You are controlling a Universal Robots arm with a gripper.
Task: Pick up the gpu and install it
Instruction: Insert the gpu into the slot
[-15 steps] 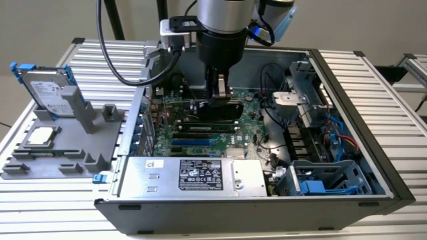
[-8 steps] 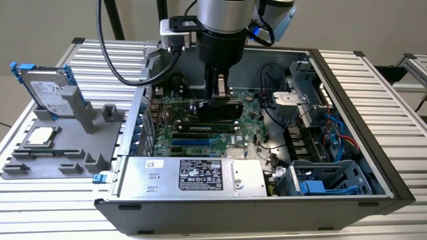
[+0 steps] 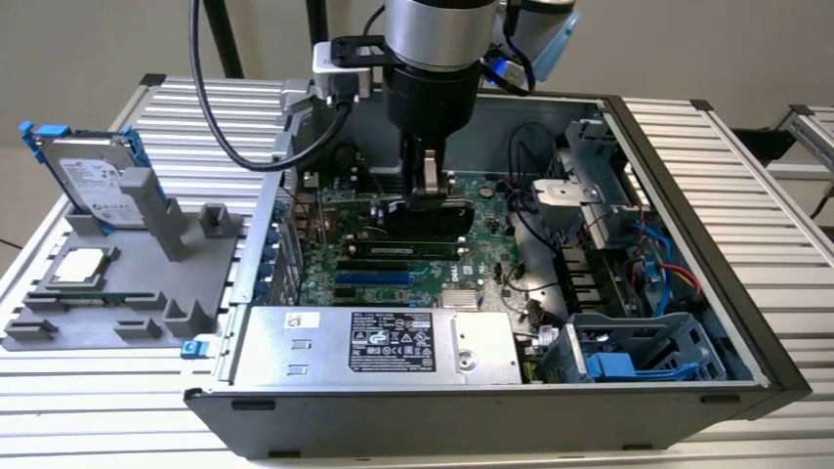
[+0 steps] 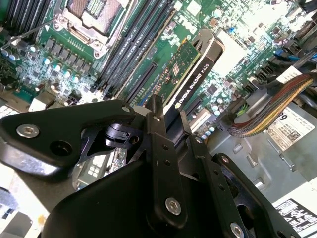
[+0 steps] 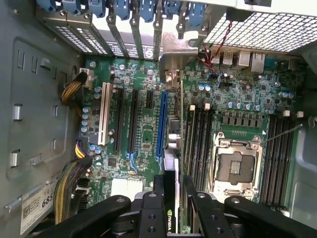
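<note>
The gpu [image 3: 432,223] stands on edge over the green motherboard [image 3: 489,256] inside the open computer case [image 3: 678,176]. Its black cooler edge [image 4: 197,74] and green board show in the second wrist view. In the first wrist view the gpu [image 5: 171,148] is seen edge-on beside a long blue slot [image 5: 159,124], with its silver bracket [image 5: 171,64] near the case's rear openings. I cannot tell whether the card is seated in a slot. My gripper [image 3: 431,198] comes straight down from above, and in both wrist views the gripper [image 4: 168,108] [image 5: 173,179] is shut on the card's upper edge.
A grey holder [image 3: 104,313] at the exterior view's left carries a silver hard drive with blue clips [image 3: 98,176] and a small square chip [image 3: 81,264]. The power supply [image 3: 378,342], cable bundles [image 5: 72,183], an open processor socket [image 5: 235,163] and a drive cage [image 3: 626,352] crowd the case.
</note>
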